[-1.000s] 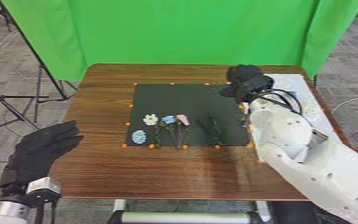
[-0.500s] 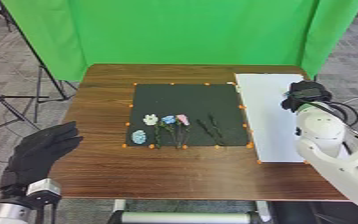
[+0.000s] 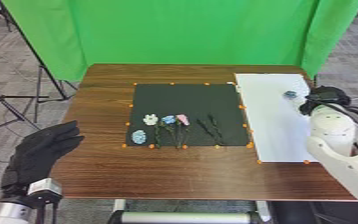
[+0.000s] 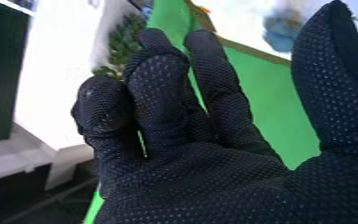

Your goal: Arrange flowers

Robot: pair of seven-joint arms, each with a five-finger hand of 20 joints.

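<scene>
One blue flower (image 3: 290, 94) lies on the far part of the white sheet (image 3: 275, 130); right hand (image 3: 327, 95) just right of it, fingers (image 4: 158, 75) loosely open, empty; any touch best light, from above, without dragging.

Right hand (image 3: 325, 98) shifted farther right, blue flower (image 3: 290, 94) now uncovered on white sheet (image 3: 276, 127)

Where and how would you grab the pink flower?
The pink flower is probably best pinched by its stem, just below the bloom, coming from above and its right side. It lies flat on the black mat with its thin stem pointing towards the robot. The blue flower sits close on its left, while green sprigs lie on its right.
</scene>
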